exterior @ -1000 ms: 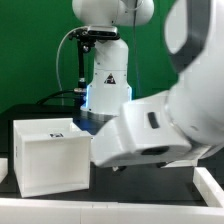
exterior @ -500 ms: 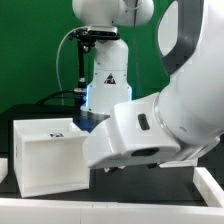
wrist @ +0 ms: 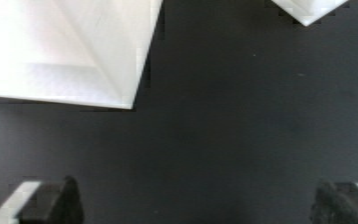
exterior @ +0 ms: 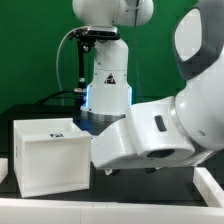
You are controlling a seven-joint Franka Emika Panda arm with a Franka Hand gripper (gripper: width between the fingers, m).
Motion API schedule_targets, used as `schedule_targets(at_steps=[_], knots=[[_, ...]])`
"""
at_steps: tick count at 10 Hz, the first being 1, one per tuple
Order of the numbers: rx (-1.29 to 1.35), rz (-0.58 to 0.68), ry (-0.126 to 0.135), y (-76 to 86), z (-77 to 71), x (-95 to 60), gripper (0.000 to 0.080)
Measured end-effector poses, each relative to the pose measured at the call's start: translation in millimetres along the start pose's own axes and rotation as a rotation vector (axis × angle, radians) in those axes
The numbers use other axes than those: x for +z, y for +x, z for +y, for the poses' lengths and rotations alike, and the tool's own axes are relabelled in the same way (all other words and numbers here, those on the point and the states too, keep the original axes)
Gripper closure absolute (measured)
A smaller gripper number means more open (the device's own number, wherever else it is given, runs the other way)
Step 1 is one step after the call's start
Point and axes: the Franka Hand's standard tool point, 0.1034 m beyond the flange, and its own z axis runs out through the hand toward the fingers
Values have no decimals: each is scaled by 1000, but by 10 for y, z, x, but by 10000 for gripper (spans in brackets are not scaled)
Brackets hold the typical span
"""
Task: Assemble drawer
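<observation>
The two-finger gripper is spread wide. In the wrist view its dark fingertips sit far apart, with only the bare matte black table top between them, and they pinch nothing. The drawer's large matte white plastic cube-like housing stands upright on the table at the exterior view's left, with a small black-and-white square tag on its top face. The arm's bulky white forearm link reaches across the foreground, and its near end lies just beside the housing's side; contact cannot be told. The wrist view also shows a corner of the housing, clear of the fingertips, and a second white plastic corner across a dark gap. Which part this second corner belongs to is unclear. A green backdrop hangs behind.
</observation>
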Motion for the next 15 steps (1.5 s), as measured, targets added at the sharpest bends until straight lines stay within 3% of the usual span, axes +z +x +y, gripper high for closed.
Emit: schedule_targets(at_steps=[2, 3, 4, 5, 6, 7, 8, 11, 13, 15], knots=[[-1, 0, -1, 6, -7, 5, 150], [49, 30, 33, 13, 42, -21, 150], [133, 67, 110, -296, 248, -40, 150], [137, -30, 163, -811, 266, 144, 150], [144, -122, 198, -850, 370, 286, 150], [170, -170, 202, -813, 555, 283, 150], [178, -171, 201, -826, 638, 312, 150], [158, -179, 170, -715, 490, 194, 150], [145, -159, 135, -698, 486, 21, 150], [146, -168, 141, -698, 494, 79, 150]])
